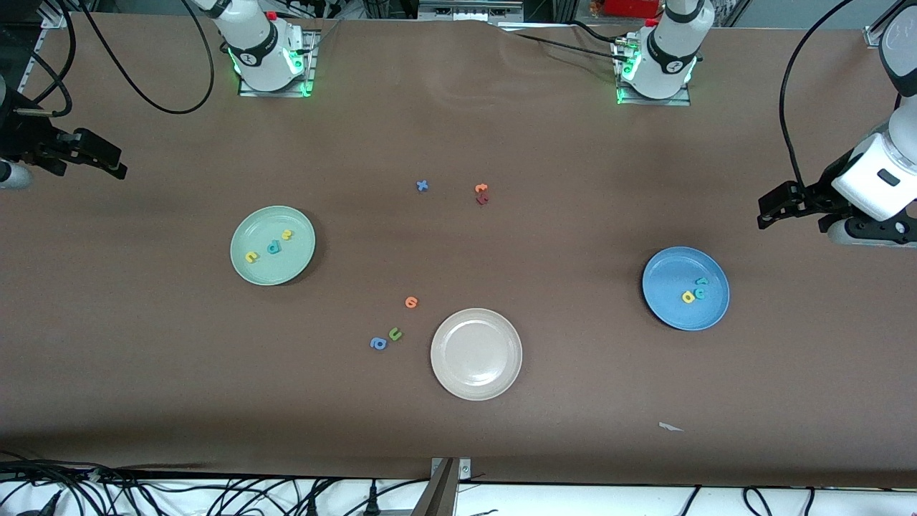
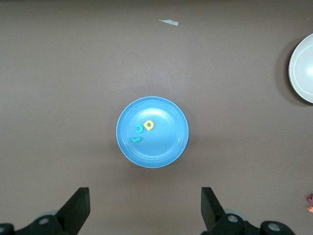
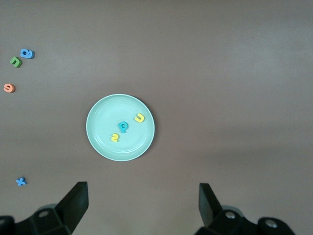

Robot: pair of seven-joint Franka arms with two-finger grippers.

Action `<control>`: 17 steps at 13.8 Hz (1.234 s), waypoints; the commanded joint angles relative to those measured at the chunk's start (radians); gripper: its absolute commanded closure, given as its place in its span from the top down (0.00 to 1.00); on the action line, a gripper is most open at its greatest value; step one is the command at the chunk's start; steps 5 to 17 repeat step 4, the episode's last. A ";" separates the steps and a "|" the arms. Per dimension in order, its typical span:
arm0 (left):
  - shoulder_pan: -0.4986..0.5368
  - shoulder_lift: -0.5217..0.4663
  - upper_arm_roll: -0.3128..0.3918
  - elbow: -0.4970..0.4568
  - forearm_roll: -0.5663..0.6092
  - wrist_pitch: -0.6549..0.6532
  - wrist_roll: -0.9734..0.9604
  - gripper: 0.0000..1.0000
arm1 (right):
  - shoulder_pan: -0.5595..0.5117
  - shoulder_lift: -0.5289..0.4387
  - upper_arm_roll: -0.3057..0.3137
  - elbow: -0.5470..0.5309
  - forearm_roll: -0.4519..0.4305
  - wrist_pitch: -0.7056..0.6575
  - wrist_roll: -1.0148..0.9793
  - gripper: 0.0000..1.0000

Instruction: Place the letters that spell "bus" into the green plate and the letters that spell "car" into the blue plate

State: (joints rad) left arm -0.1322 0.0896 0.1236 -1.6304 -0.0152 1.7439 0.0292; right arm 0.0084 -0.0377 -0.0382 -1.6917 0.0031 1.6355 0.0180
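Observation:
The green plate [image 1: 286, 266] [image 3: 102, 122] holds a yellow "u" [image 1: 251, 256] [image 3: 140, 118], a teal "b" [image 1: 273, 248] [image 3: 123, 127] and a yellow "s" [image 1: 287, 233] [image 3: 115, 137]. In the blue plate [image 1: 668, 276] [image 2: 164, 142] lie a yellow "a" [image 1: 688, 297] [image 2: 149, 125], a teal "c" [image 1: 699, 292] [image 2: 139, 129] and a teal "r" [image 1: 701, 281] [image 2: 136, 140]. My right gripper [image 1: 114, 168] [image 3: 143, 203] hangs open and empty over bare table at the right arm's end, apart from the green plate. My left gripper [image 1: 765, 213] [image 2: 145, 205] hangs open and empty at the left arm's end, apart from the blue plate.
A cream-white plate [image 1: 501, 380] sits nearer the front camera at mid-table. Beside it lie a blue "a" [image 1: 378, 344], a green "u" [image 1: 395, 333] and an orange round letter [image 1: 411, 302]. A blue "x" [image 1: 423, 185] and orange and dark-red letters [image 1: 481, 193] lie toward the bases.

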 commanded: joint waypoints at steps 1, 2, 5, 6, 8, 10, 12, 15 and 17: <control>-0.001 0.001 0.008 0.017 -0.020 -0.020 0.028 1.00 | -0.010 -0.011 0.009 0.017 0.000 -0.016 -0.021 1.00; -0.001 0.001 0.008 0.015 -0.020 -0.020 0.029 1.00 | -0.005 -0.011 0.011 0.017 -0.005 -0.017 -0.020 1.00; 0.005 0.002 0.008 0.009 -0.020 -0.020 0.035 1.00 | -0.005 -0.011 0.011 0.015 -0.005 -0.019 -0.020 1.00; 0.005 0.002 0.008 0.009 -0.020 -0.020 0.035 1.00 | -0.005 -0.011 0.011 0.015 -0.005 -0.019 -0.020 1.00; 0.005 0.002 0.008 0.009 -0.020 -0.020 0.035 1.00 | -0.005 -0.011 0.011 0.015 -0.005 -0.019 -0.020 1.00; 0.005 0.002 0.008 0.009 -0.020 -0.020 0.035 1.00 | -0.005 -0.011 0.011 0.015 -0.005 -0.019 -0.020 1.00; 0.005 0.002 0.008 0.009 -0.020 -0.020 0.035 1.00 | -0.005 -0.011 0.011 0.015 -0.005 -0.019 -0.020 1.00; 0.005 0.002 0.008 0.009 -0.020 -0.020 0.035 1.00 | -0.005 -0.011 0.011 0.015 -0.005 -0.019 -0.020 1.00; 0.005 0.002 0.008 0.009 -0.020 -0.020 0.035 1.00 | -0.005 -0.011 0.011 0.015 -0.005 -0.019 -0.020 1.00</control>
